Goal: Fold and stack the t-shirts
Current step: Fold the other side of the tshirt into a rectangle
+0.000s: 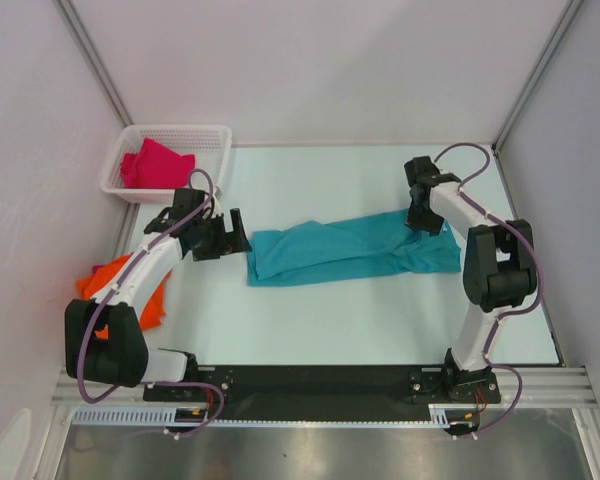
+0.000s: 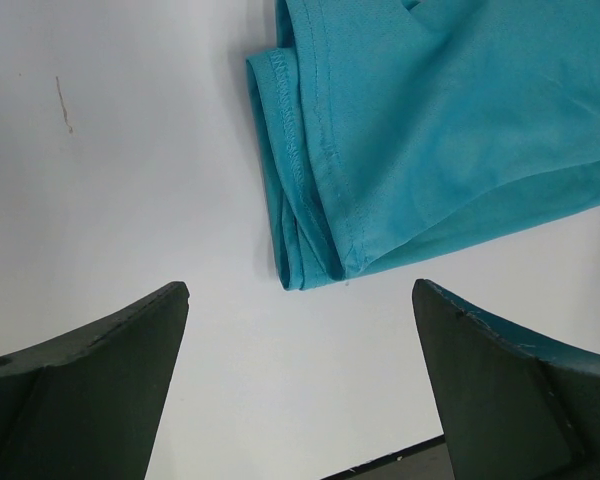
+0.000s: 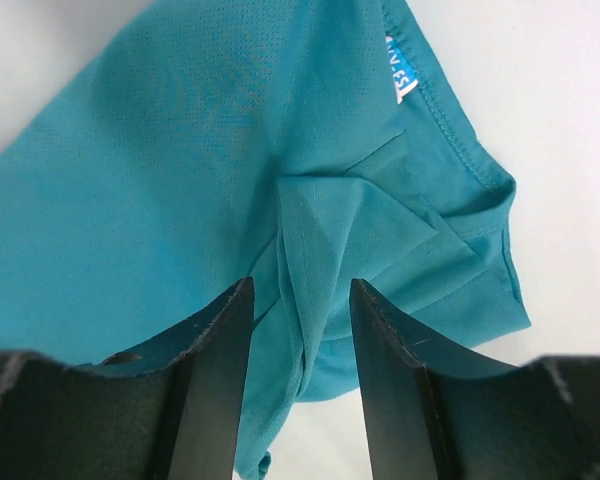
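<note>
Teal t-shirt [image 1: 340, 255] has left gripper [image 1: 237, 235] at its 9 o'clock, fully open and empty, and right gripper [image 1: 418, 225] at 3 o'clock, part-open astride a fold.

My left arm [image 1: 140, 275] is covering part of the orange shirt [image 1: 156, 305] at eight o'clock; in the left wrist view the teal shirt [image 2: 460, 120] is running off-frame toward two o'clock.

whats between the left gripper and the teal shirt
Nothing but bare table separates the left gripper from the teal t-shirt, as the left wrist view shows.
</note>
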`<state>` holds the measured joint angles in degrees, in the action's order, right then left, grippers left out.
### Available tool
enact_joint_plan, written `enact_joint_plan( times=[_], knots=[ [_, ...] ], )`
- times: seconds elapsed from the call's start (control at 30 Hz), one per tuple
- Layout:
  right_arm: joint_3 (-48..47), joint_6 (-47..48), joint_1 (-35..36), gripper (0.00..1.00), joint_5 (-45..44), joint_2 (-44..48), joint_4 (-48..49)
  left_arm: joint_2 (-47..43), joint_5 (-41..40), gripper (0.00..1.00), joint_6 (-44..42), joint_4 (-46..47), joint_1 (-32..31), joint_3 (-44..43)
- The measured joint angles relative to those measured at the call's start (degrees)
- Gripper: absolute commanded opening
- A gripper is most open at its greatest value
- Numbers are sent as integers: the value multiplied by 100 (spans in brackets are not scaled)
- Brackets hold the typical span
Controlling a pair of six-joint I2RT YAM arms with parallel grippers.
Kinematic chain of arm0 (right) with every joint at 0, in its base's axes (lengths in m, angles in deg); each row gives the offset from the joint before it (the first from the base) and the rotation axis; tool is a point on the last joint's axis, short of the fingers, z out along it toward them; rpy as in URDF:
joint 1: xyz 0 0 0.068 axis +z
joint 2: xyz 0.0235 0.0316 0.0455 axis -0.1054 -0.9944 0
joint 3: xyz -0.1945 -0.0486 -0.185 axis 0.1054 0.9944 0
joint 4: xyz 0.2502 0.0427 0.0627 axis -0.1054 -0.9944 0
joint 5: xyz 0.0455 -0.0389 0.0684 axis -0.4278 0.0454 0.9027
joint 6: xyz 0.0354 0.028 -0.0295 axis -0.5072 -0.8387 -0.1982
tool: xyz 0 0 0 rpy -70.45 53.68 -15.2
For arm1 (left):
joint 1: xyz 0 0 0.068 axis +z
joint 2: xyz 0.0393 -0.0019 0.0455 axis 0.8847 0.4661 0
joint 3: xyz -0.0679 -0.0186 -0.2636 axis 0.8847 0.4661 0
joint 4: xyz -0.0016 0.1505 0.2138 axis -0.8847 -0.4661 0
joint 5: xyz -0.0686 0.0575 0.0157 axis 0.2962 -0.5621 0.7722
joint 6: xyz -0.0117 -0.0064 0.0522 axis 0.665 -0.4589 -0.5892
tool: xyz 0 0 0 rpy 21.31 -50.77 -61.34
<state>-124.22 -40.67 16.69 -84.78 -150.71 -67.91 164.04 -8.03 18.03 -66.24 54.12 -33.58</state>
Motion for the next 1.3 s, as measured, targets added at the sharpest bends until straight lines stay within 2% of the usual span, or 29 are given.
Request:
enact_joint_plan(
  times=[0.2, 0.3, 0.33, 0.53, 0.9, 1.0, 1.03, 1.13, 1.3],
  knots=[
    [103, -4, 28, 47, 4, -162, 125, -2, 2, 99, 0, -2, 0, 0],
    [173, -11, 61, 22, 2, -201, 153, -2, 2, 99, 2, -2, 0, 0],
    [205, -20, 76, 0, 2, -201, 155, -2, 2, 100, 0, -2, 0, 0],
    [619, -214, 164, 0, -85, -66, 216, -2, 2, 99, 0, -2, 0, 0],
    [1513, -616, 811, 6, -439, 1137, -22, -4, 35, 100, -4, -2, 0, 0],
    [1698, -715, 848, 17, -490, 1259, -79, -11, 46, 100, -9, -2, 2, 0],
    [1751, -743, 848, 25, -503, 1272, -101, -13, 46, 100, -13, -2, 2, 0],
    [1843, -813, 859, 34, -544, 1279, -173, -15, 66, 99, -20, -2, 2, 0],
    [1856, -870, 984, 38, -590, 1279, -256, -22, 90, 100, -57, -2, 2, 0]
  ],
)
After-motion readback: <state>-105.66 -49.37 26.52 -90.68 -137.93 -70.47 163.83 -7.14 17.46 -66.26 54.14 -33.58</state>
